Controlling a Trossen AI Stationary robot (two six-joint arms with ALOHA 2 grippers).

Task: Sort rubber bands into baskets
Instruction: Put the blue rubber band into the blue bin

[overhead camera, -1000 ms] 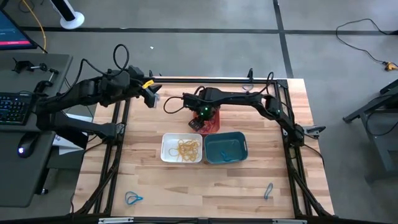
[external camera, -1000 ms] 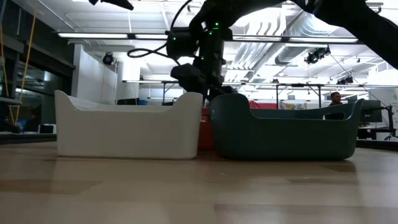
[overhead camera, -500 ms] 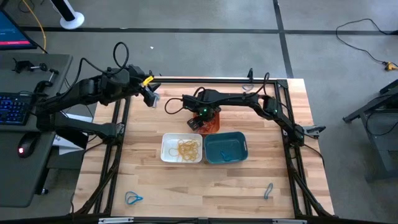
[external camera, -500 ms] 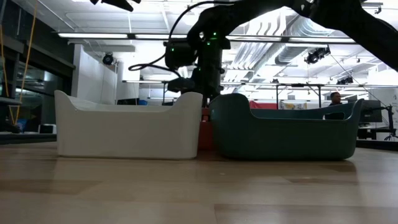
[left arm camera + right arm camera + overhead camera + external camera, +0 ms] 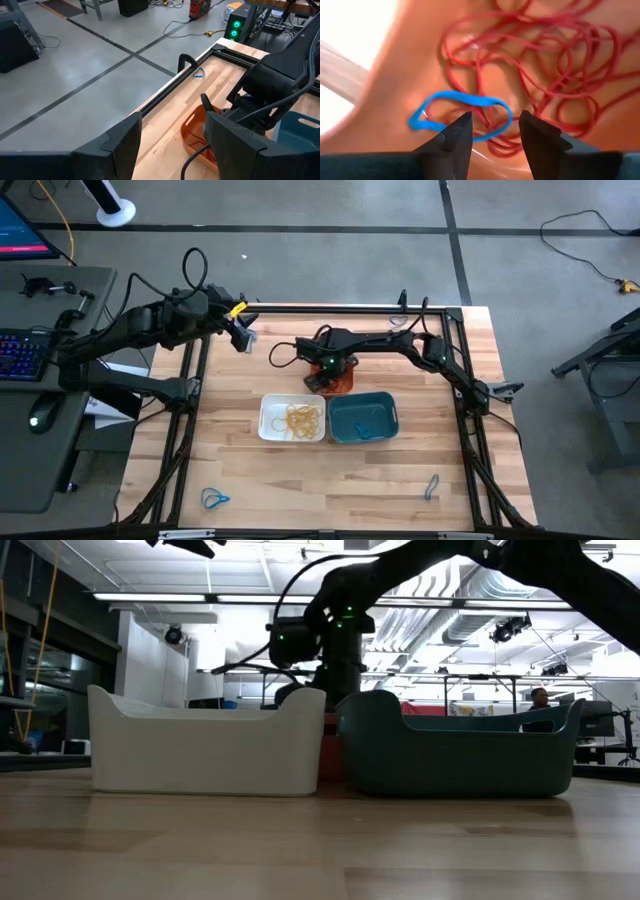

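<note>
reaching down into orange-red basket (image 5: 405, 65), right claw (image 5: 492, 131) spread astride blue band (image 5: 455, 100); left claw (image 5: 170, 145) spread, raised.

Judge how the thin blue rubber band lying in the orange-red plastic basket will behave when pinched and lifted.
The thin blue rubber band will probably sag limply. It overlaps the red rubber bands, so it may drag some up. The right gripper straddles it, jaws apart.

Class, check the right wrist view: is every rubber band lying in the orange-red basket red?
No: one blue rubber band lies among the red rubber bands in the orange-red basket.
</note>
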